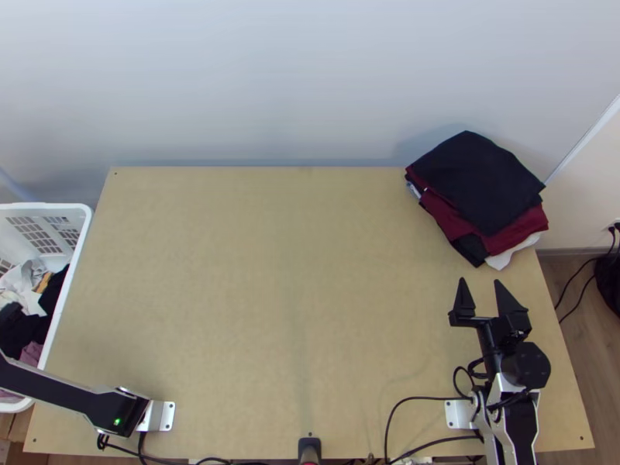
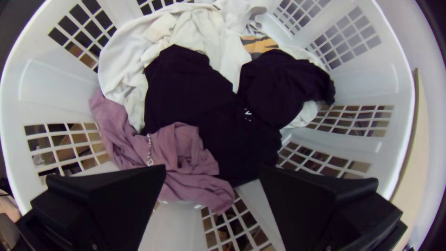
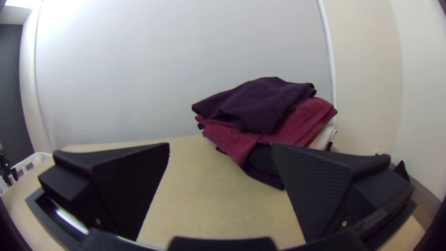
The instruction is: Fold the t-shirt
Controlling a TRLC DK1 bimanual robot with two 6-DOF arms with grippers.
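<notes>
Unfolded clothes lie bunched in a white basket (image 1: 78, 246) at the table's left; which one is the t-shirt, I cannot tell. In the left wrist view, black cloth (image 2: 204, 102) lies in the middle, with mauve cloth (image 2: 183, 151) beside it and white cloth (image 2: 125, 56) behind. Over the basket, my left gripper (image 2: 213, 172) is open with nothing between its fingers. My right gripper (image 1: 482, 285) stands open and empty over the table's right part, just nearer than a folded stack; its fingers (image 3: 121, 186) are wide apart in the right wrist view.
The stack of folded clothes (image 1: 480, 182), black on top with dark red beneath, lies at the table's far right corner. A pale wall (image 1: 310, 77) rises behind the wooden table (image 1: 271, 294). Black cables (image 1: 415, 399) run along the near edge by the right base.
</notes>
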